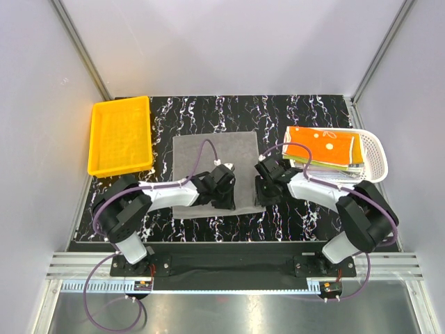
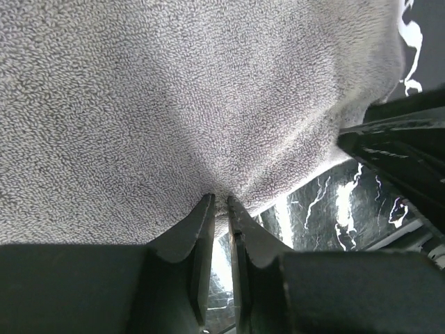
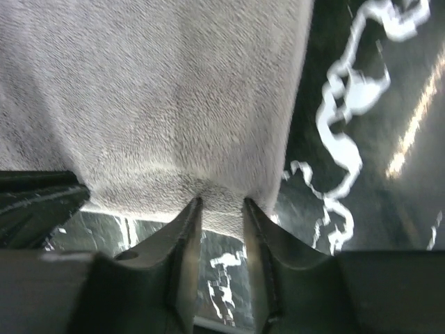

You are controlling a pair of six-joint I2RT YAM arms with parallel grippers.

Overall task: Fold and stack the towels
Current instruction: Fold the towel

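A plain grey towel (image 1: 208, 156) lies spread flat in the middle of the black marbled table. My left gripper (image 1: 224, 186) is at its near edge, and its fingertips pinch a puckered fold of the grey towel (image 2: 174, 104) in the left wrist view. My right gripper (image 1: 266, 186) is at the towel's near right corner. It is part open at the hem of the grey towel (image 3: 160, 90), which sits between its fingers. An orange-yellow towel (image 1: 323, 145) lies on top of other towels (image 1: 334, 170) in the basket at the right.
A white slotted basket (image 1: 375, 149) stands at the right edge of the table. A yellow plastic bin (image 1: 119, 136) stands at the back left. The two grippers are close together, a small gap between them. Grey walls enclose the table on three sides.
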